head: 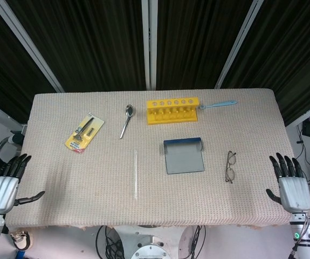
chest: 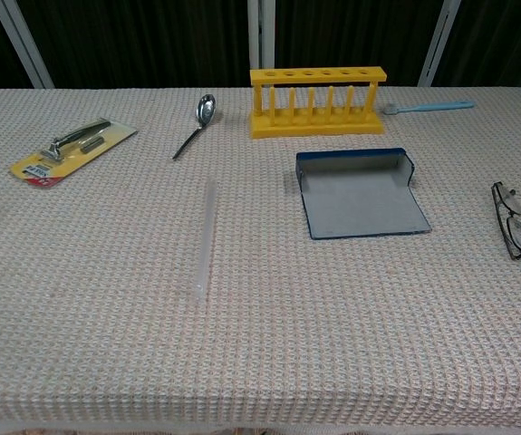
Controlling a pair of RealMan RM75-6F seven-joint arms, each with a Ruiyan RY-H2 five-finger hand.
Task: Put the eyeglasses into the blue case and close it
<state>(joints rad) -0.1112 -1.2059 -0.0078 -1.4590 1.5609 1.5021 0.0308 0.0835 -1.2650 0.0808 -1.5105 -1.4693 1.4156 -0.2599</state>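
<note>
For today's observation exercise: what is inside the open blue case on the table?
Nothing shows inside the blue case; only its bare grey lining is visible. The eyeglasses lie folded on the table to its right. No part of the interior is covered.

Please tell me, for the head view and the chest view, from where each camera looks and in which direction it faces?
Head view: sits high above the near table edge, looking steeply down on the whole table; the left hand and right hand show open at the sides, holding nothing.
Chest view: sits lower at the near edge, facing forward across the tabletop; nothing of the robot shows.
Both share the eyeglasses, blue case, yellow rack and spoon.
</note>
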